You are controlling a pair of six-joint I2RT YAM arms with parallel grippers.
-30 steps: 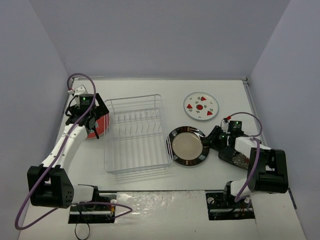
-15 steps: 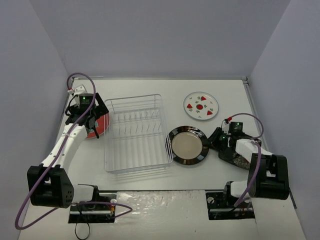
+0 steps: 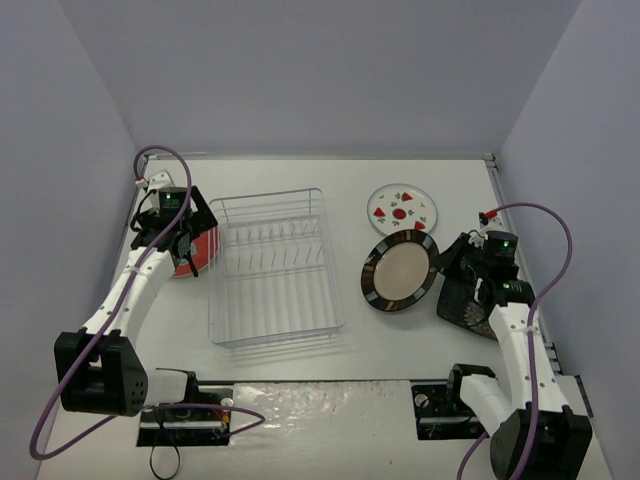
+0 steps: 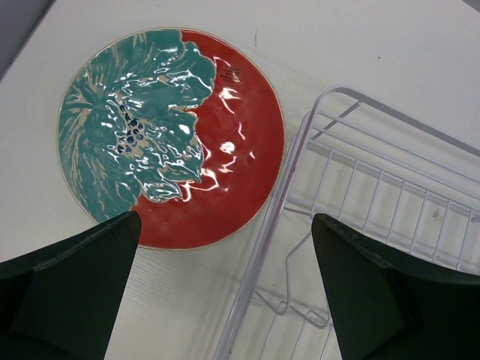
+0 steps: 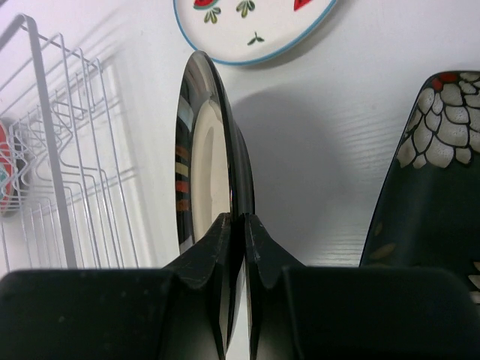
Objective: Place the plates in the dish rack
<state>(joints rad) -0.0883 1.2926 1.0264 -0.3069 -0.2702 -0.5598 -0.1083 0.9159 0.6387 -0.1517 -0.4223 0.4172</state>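
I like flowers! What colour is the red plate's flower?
Teal; red plate shows best in left wrist view.

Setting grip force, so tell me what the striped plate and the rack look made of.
The striped plate looks like glazed ceramic: it is glossy, its dark rim mirrors the light and its tan centre shines. Glass or melamine cannot be ruled out. The rack looks like thin metal wire with a smooth, pale or silvery coating: slender bars and prongs, see-through between them.
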